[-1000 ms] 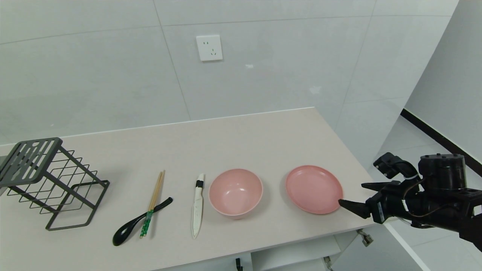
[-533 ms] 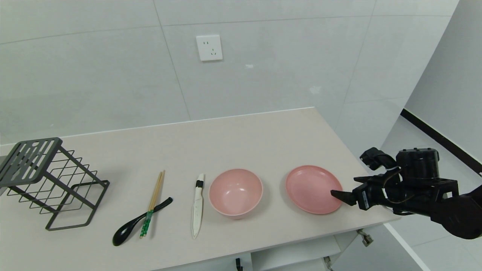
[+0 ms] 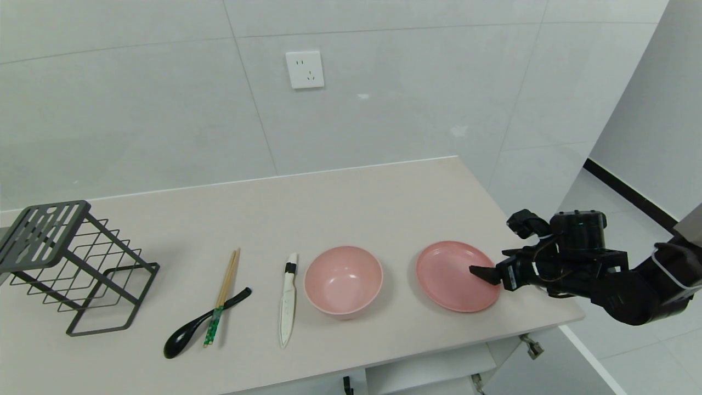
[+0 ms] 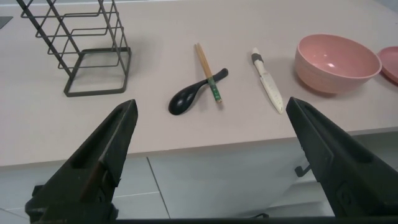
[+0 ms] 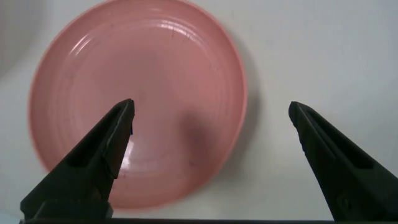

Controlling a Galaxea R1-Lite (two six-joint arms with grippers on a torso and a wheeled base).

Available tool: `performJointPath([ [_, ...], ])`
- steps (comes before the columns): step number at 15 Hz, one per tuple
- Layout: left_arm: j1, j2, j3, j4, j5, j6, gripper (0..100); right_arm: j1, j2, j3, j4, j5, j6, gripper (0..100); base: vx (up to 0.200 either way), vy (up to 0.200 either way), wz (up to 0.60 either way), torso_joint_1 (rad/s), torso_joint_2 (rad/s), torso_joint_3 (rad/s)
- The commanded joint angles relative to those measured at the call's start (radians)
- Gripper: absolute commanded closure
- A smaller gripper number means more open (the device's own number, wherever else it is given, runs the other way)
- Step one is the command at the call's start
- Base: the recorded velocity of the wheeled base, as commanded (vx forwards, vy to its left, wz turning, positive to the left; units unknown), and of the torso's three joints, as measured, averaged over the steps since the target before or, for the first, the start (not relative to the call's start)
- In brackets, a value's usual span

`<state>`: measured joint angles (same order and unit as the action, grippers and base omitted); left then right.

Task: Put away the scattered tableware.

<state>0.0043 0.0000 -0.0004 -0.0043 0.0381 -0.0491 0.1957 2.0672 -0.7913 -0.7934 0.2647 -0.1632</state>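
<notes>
A pink plate (image 3: pixel 455 274) lies near the counter's right end, with a pink bowl (image 3: pixel 343 280) to its left. Further left lie a white knife (image 3: pixel 288 299), wooden chopsticks (image 3: pixel 222 296) and a black spoon (image 3: pixel 203 323). My right gripper (image 3: pixel 488 263) hovers open over the plate's right rim. In the right wrist view the right gripper (image 5: pixel 211 118) straddles the rim of the plate (image 5: pixel 137 93). My left gripper (image 4: pixel 210 111) is open and holds nothing, off the counter's front edge, facing the spoon (image 4: pixel 193 93), the knife (image 4: pixel 267 84) and the bowl (image 4: pixel 336 59).
A dark wire rack (image 3: pixel 71 263) stands at the counter's far left. The counter (image 3: pixel 384 208) ends just right of the plate, with open floor beyond. A wall socket (image 3: pixel 305 69) sits on the tiled back wall. Cabinet fronts (image 4: pixel 217 180) hang below the front edge.
My right gripper has moved left from beyond the counter's right end until its fingers are over the plate's right rim. The tableware has not moved.
</notes>
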Motion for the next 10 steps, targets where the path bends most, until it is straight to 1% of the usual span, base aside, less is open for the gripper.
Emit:
performJointPath([
  [1,0.000,0.000,0.000,0.000,0.000,0.000,0,0.001,0.068,-0.051,-0.012,-0.002,0.004,0,0.000,0.000,0.00,0.000,0.00,0.000],
  [4,0.000,0.000,-0.001,0.000,0.000,0.000,0,0.010,0.114,-0.086,-0.024,-0.002,0.024,0,0.000,0.000,0.00,0.000,0.00,0.000],
  [10,0.000,0.000,-0.001,0.000,-0.001,0.000,0,0.042,0.125,-0.086,-0.029,-0.002,0.025,0,0.000,0.000,0.00,0.000,0.00,0.000],
])
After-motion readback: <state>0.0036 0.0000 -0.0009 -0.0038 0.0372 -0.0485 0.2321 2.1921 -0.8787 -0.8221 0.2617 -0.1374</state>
